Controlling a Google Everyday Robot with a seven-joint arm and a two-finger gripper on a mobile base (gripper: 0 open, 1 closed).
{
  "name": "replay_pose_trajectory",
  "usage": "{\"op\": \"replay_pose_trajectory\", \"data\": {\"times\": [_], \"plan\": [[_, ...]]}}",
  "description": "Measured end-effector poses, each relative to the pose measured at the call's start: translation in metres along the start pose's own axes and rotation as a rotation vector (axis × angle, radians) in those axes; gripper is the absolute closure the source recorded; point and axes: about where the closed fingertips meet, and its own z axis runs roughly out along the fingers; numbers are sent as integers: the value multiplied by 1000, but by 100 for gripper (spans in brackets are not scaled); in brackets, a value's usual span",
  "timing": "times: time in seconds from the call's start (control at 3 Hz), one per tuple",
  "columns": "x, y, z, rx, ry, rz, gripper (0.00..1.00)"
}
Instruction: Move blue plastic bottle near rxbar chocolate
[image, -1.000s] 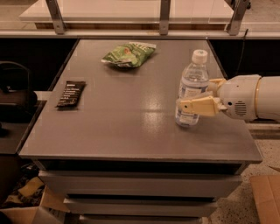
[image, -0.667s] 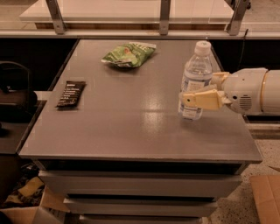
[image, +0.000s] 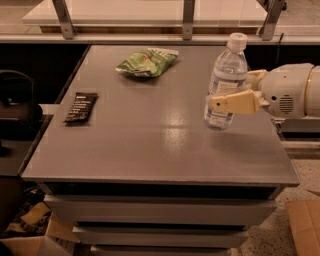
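- Gripper (image: 226, 95) at frame right, jaws clamped on the upright clear plastic bottle with blue-and-white label (image: 228, 65).
- We see the flat black-wrapped bar (image: 81, 107) at left on the grey table (image: 150, 145), well apart.

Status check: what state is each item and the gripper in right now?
blue plastic bottle: capped, gripped, apparently just off the table.
rxbar chocolate: flat, table's left edge, untouched.
green snack bag: lying at far side.
gripper: at right, jaws shut on bottle.
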Motion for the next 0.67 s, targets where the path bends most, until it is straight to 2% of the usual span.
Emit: {"op": "replay_pose_trajectory", "data": {"times": [0.33, 0.67], "plan": [[-12, 11, 29, -78, -27, -22, 100], [-27, 27, 70, -189, -56, -50, 100]]}}
